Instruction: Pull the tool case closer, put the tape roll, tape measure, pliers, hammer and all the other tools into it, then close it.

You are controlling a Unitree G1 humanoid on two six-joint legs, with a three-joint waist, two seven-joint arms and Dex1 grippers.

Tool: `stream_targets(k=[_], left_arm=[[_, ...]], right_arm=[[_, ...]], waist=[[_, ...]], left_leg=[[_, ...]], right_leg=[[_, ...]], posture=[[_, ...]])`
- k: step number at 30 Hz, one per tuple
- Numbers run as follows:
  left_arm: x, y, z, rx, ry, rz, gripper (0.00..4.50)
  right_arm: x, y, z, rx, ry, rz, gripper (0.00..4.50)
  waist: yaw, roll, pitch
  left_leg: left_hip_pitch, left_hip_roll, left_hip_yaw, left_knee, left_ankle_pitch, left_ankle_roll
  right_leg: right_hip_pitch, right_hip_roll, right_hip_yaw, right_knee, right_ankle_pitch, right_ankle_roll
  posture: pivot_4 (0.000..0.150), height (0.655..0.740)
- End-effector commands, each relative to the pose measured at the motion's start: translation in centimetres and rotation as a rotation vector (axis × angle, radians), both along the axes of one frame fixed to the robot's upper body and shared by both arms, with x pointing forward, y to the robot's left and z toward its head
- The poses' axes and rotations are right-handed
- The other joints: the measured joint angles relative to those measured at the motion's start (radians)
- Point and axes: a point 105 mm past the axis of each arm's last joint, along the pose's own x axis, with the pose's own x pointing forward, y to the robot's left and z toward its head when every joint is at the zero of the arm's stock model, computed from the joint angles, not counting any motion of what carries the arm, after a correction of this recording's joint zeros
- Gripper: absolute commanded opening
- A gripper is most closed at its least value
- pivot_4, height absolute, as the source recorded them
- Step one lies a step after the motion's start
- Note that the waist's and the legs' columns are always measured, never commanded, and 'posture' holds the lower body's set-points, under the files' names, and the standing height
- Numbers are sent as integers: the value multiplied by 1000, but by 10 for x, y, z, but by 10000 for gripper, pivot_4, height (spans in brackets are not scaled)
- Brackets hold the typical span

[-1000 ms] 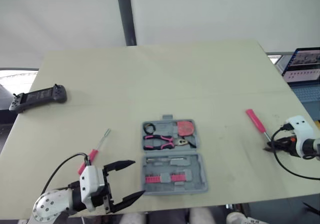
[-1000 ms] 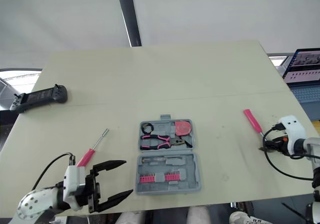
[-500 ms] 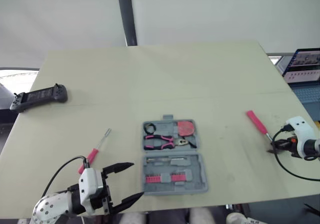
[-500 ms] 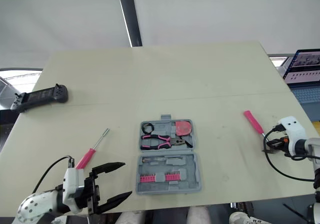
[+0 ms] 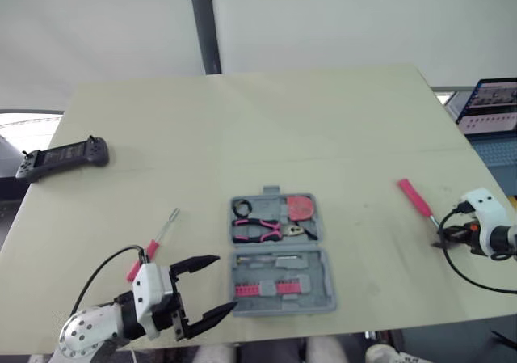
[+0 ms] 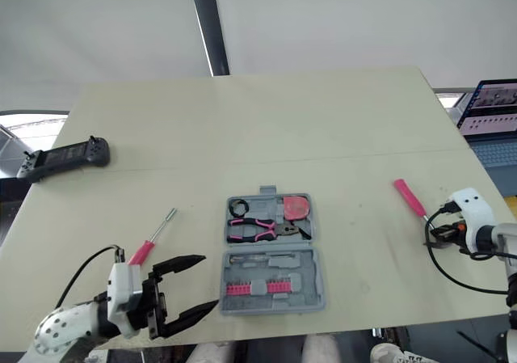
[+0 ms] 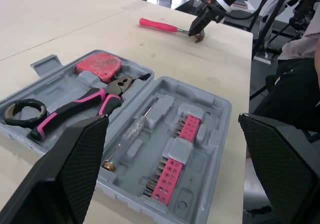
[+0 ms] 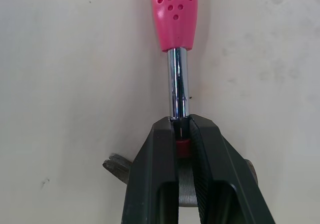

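**At the table's near edge: left gripper spread by the open case, right gripper clamped on the hammer**

Left gripper (image 5: 226,283): fingers spread wide, holding nothing, low over the table (image 5: 283,128). The tool case (image 7: 212,109) lies open and flat just ahead of its fingertips. In the left wrist view the case sits between the two fingers, touching neither.

Case contents, counted from the left gripper outward:
- Near half: a row of pink bits (image 5: 266,289) and a slim clear-handled screwdriver (image 7: 132,131).
- Far half: the pliers (image 5: 257,230), the black tape roll (image 5: 241,208) and the red tape measure (image 5: 300,208), each seated in its recess.

A pink-handled driver (image 5: 166,227) lies loose on the table just beside the left gripper's housing, on the side toward the table's far edge.

Right gripper (image 8: 180,124): fingers pressed together on the hammer (image 5: 414,196), pinching the bare metal shank right at the head. The pink handle runs straight out from the fingertips and lies on the table. Hammer and right gripper are well apart from the case.

Far from both grippers: a black controller (image 5: 63,157) at the table's left edge and a laptop (image 5: 489,103) off the right side.
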Motion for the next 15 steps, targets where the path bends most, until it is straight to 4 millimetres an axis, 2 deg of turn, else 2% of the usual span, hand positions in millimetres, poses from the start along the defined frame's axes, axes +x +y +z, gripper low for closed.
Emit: stream_targets(k=[1,3,5,9,11,15], left_arm=[[4,0,11,-14,-37,-3,45000],[8,4,13,-7,-38,12,45000],[11,11,14,8,-42,25,45000],[12,28,19,35,-35,45,45000],[9,35,18,57,-24,41,45000],[1,45,18,90,-6,36,45000]], right_arm=[[11,6,35,-45,-113,46,310],[9,22,50,-46,-125,114,310],[0,48,60,-36,-89,204,310],[-35,121,79,-37,16,483,310],[-49,146,85,-47,61,588,310],[-69,184,89,-106,130,766,310]], waist=[[-2,1,0],[-2,3,-1],[0,6,-1],[3,6,-1],[2,6,-1],[3,5,0]], left_leg=[[0,0,0,0,0,0],[-1,0,1,-1,0,0],[-2,1,2,-1,0,0],[-6,2,4,0,0,0],[-7,3,3,1,0,0],[-8,3,4,0,0,0]], right_leg=[[0,0,0,0,0,0],[-2,0,0,1,0,0],[-4,0,-1,2,0,0],[-11,0,-3,5,0,0],[-11,0,-5,5,0,0],[-12,0,-5,5,0,0]], posture=[[1500,7400],[1500,7400],[1500,7400],[1500,7400],[1500,7400],[1500,7400]])
